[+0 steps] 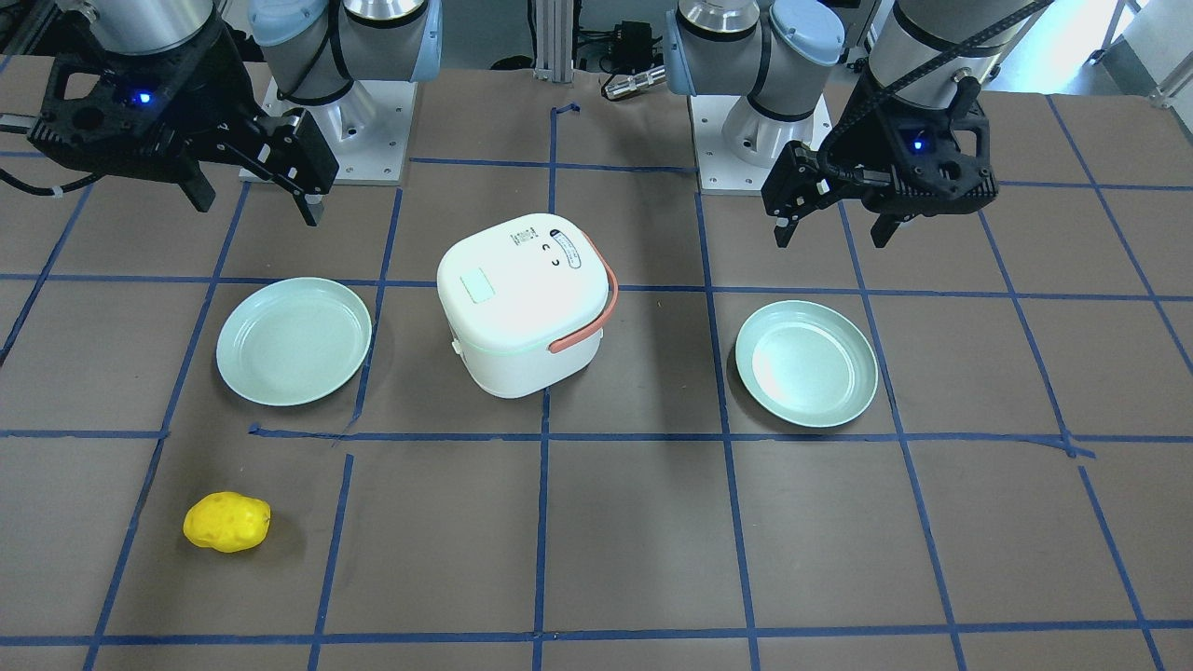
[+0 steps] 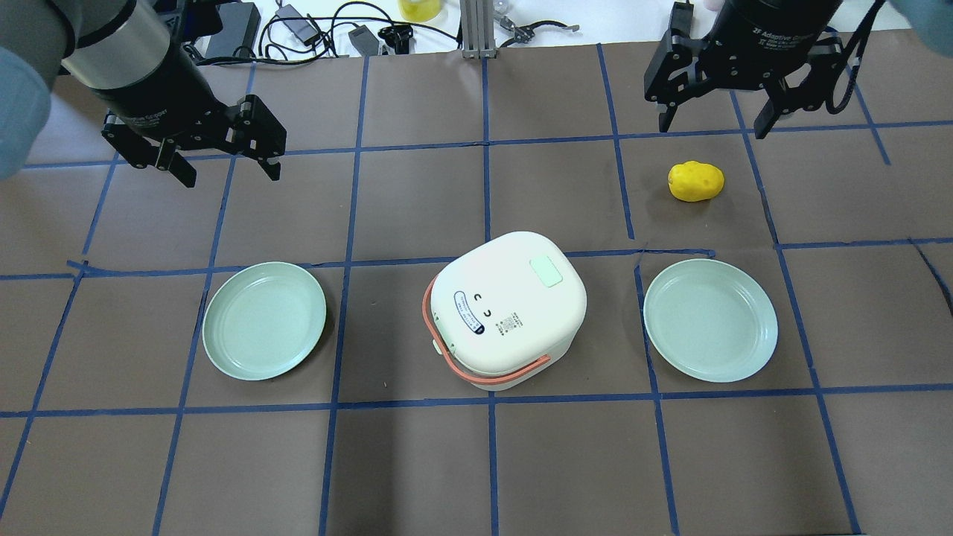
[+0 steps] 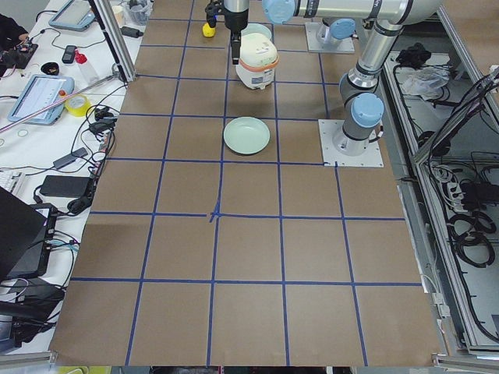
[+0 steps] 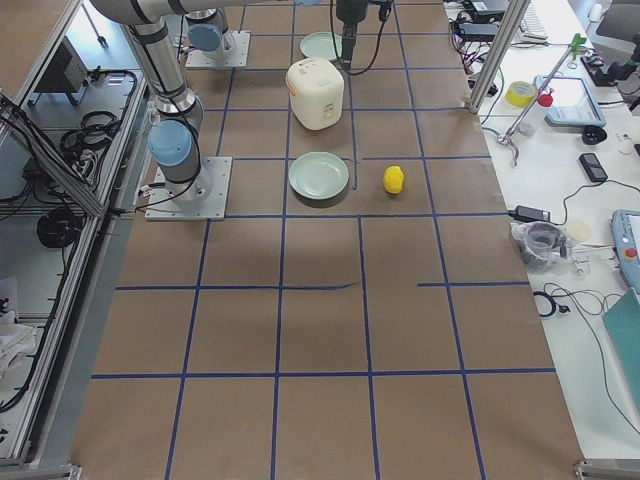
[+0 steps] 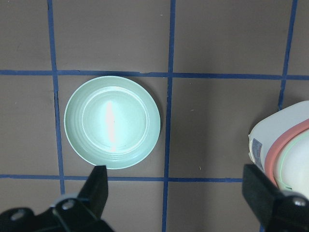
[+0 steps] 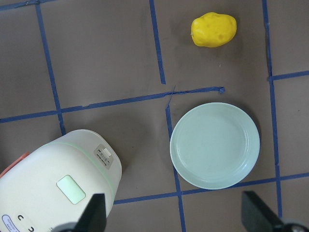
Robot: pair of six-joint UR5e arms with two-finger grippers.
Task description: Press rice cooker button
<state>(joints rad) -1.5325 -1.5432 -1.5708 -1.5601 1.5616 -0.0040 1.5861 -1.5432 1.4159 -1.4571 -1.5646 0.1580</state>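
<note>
**Front-facing view.** Rice cooker [image 1: 522,303]: white, rounded-square, lid shut, orange handle [image 1: 596,312] folded down around one side. It stands mid-desk [image 1: 652,540] between the left plate [image 1: 806,363] and the right plate [image 1: 294,340]. Left end effector [image 1: 831,238] and right end effector [image 1: 256,210]: both raised near the robot's bases, fingers spread, holding nothing, well apart from the cooker. Hazard, as a judgement: one spread finger pressing off-centre could shove the light body sideways instead of working the control.

**Overhead view.** The lid bears a pale green panel [image 2: 549,271] and a printed oval strip. The cooker sits askew to the tape grid, so a square approach might land on plain lid.

**Side views.** The cooker is small and far; no control is legible.

**Left wrist view.** Only the cooker's edge and handle show, at the right border.

**Right wrist view.** A small white tab [image 6: 105,155] sits on the wall under the lid rim. Whether this or the panel is the button, I cannot tell; choosing the wrong one is the main risk. A yellow lump [image 6: 214,30] lies beyond the plate.
</note>
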